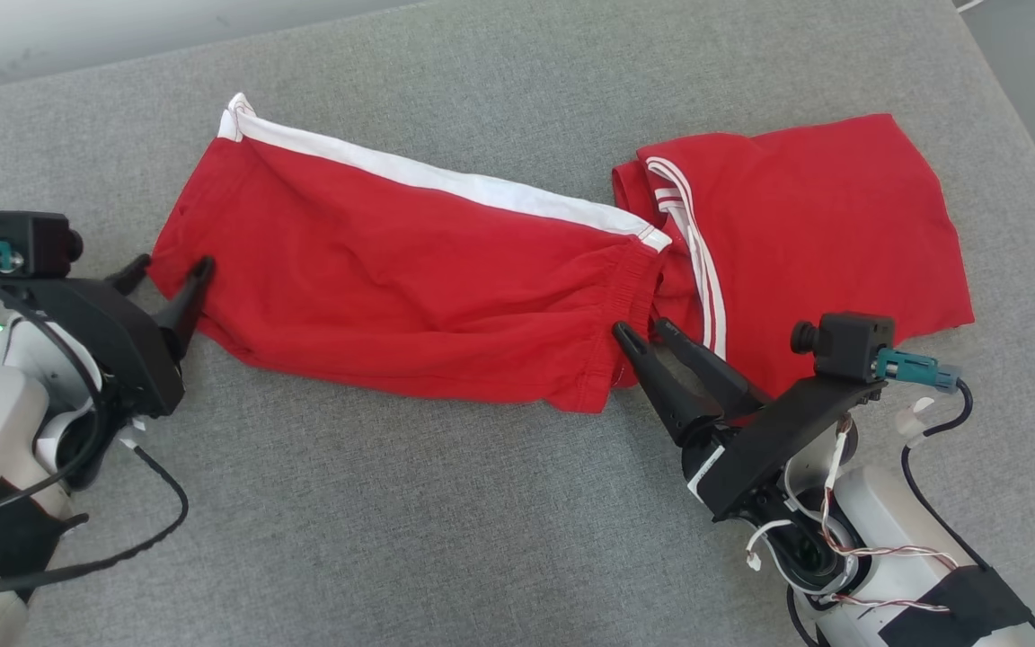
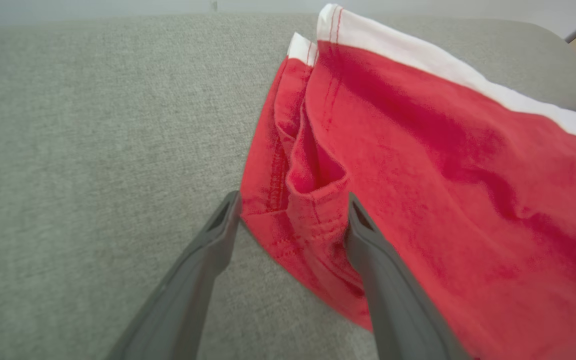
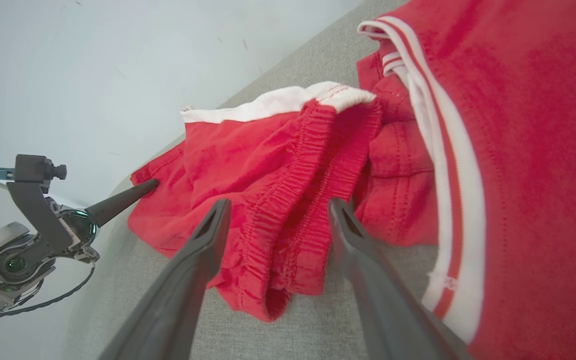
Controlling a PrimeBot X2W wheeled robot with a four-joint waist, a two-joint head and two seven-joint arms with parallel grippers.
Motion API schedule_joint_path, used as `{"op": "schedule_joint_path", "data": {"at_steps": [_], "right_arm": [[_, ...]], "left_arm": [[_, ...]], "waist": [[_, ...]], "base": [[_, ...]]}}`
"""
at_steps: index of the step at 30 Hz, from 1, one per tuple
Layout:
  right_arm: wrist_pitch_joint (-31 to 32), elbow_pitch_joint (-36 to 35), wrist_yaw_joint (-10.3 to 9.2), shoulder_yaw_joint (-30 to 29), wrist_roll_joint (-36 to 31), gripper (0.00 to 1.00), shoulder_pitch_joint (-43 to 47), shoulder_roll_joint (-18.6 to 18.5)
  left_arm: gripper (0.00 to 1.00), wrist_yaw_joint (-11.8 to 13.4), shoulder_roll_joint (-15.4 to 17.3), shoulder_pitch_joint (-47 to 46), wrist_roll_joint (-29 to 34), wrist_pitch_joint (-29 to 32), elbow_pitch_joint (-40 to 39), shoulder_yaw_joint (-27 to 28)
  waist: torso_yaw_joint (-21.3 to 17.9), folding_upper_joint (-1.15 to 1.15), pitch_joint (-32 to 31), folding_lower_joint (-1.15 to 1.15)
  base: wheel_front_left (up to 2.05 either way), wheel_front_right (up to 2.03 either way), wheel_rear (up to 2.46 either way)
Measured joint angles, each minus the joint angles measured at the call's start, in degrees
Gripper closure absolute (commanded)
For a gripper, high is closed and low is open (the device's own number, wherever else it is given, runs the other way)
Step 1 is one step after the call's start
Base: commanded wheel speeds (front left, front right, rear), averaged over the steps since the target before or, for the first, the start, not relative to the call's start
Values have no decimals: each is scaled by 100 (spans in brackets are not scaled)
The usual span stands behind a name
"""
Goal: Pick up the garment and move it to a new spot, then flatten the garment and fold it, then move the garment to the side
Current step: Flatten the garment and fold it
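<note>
Head view: the red garment [image 1: 410,279] lies stretched out on the grey cushion [image 1: 392,539], left gripper [image 1: 169,268] at its hem end, right gripper [image 1: 641,328] at the waistband, both with fingers apart. Left wrist view: hem corner sits between the spread fingers, so I'd push in deeper before closing to catch both layers. Right wrist view: elastic waistband sits between the parted fingers, and the second red garment [image 3: 518,150] is touching it, so I'd try not to snag that one too

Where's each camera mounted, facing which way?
Head view: on head, looking down at red shorts with white stripe on grey fabric surface; left gripper, right gripper show.
Left wrist view: on left wrist, along its own fingers toward the leg hem.
Right wrist view: on right wrist, toward the waistband; own fingers, left gripper show.
Shared: the shorts.
</note>
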Motion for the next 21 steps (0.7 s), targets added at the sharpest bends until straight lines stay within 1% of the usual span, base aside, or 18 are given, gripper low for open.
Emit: {"op": "schedule_joint_path", "data": {"at_steps": [2,3,4,5,6,10,15,21], "right_arm": [[-1,-1,0,16,0,0,0,2],[-1,-2,1,26,0,0,0,5],[-4,-8,1,29,0,0,0,5],[-26,-21,5,29,0,0,0,5],[-38,-25,15,29,0,0,-2,4],[-35,-37,15,45,-41,0,-12,-33],[16,-53,15,148,-219,0,-7,-210],[107,-78,15,313,-260,0,16,-225]], "left_arm": [[1,0,-25,1,-43,82,30,-27],[33,0,-37,0,-103,82,68,-11],[60,0,-43,0,-182,96,103,-5],[66,0,-45,0,-202,141,119,-15],[100,0,-51,1,-211,156,138,-18],[100,0,-93,-4,-269,219,157,-53],[100,0,-151,-30,-296,247,155,-112],[100,-1,-191,41,-377,214,133,-157]], "waist": [[-6,0,11,0],[-8,0,16,0],[-10,0,21,0],[-10,0,28,0],[-12,0,34,0],[-4,0,44,0],[74,0,35,-1],[178,0,-26,0]], "base": [[0,0,0],[0,0,0],[0,0,0],[0,0,0],[0,0,0],[0,0,0],[0,0,0],[0,0,0]]}}
